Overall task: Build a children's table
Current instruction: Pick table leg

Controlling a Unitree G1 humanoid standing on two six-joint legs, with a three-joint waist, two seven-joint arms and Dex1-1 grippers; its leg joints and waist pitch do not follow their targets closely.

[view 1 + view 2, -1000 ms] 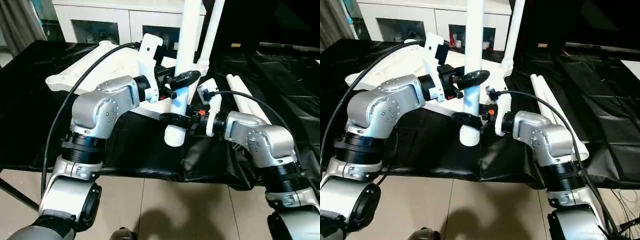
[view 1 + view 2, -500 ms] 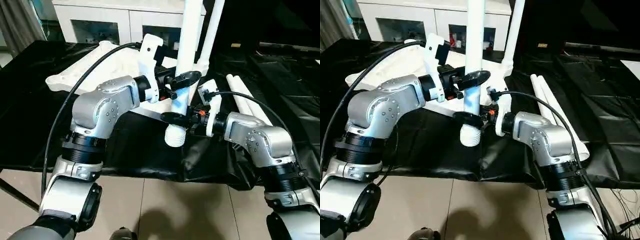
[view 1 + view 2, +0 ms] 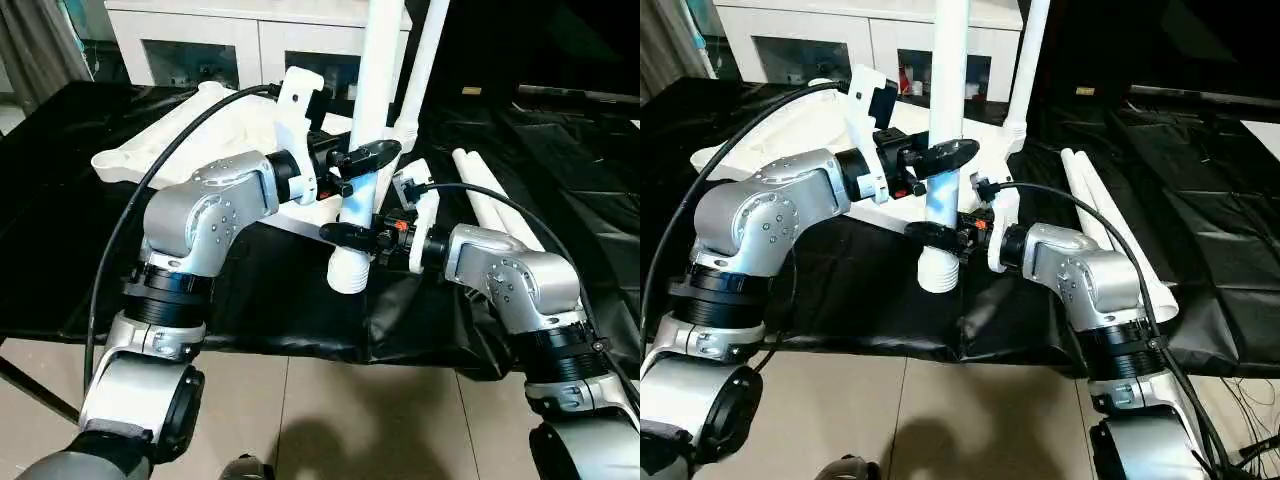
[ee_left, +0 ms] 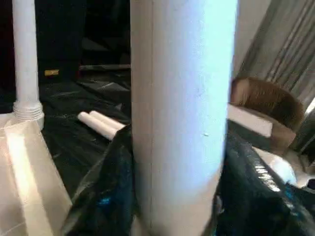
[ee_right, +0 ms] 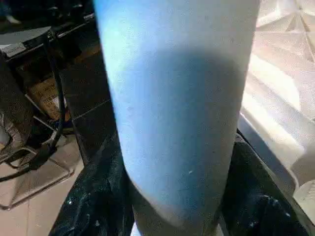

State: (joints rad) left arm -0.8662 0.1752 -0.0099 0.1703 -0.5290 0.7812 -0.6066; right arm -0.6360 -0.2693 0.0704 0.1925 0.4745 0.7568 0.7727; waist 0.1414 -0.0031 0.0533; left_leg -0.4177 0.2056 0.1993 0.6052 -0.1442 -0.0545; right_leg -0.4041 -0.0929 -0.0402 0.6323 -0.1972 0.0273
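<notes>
Left eye view first: both grippers meet on one white table leg (image 3: pixel 372 90) held upright near the middle of the scene, above the black sheet (image 3: pixel 90 240) that covers the work surface. The left gripper (image 3: pixel 366 158) clenches the tube from the 9 o'clock side, and the right gripper (image 3: pixel 352 234) grasps it lower down from the 3 o'clock side, just above the leg's ribbed, threaded end (image 3: pixel 347 273). That end hangs over the near edge of the sheet, touching nothing that can be made out.

At 11 o'clock from the held leg lies the white tabletop (image 3: pixel 215 125), underside up on the sheet. A second leg (image 3: pixel 424 62) stands upright in the tabletop's corner socket (image 3: pixel 403 130) at about 1 o'clock. Two more loose legs (image 3: pixel 492 205) lie side by side on the sheet at 3 o'clock, behind the right forearm.

A white cabinet (image 3: pixel 190 40) with glass doors stands at 12 o'clock beyond the sheet. Tiled floor (image 3: pixel 300 420) shows at 6 o'clock.

Both wrist views are filled by the held tube (image 4: pixel 182 113); the left wrist view also catches the standing leg (image 4: pixel 25 59) and a small yellow label (image 4: pixel 51 73) far behind it, too small to read. No other writing is legible.
</notes>
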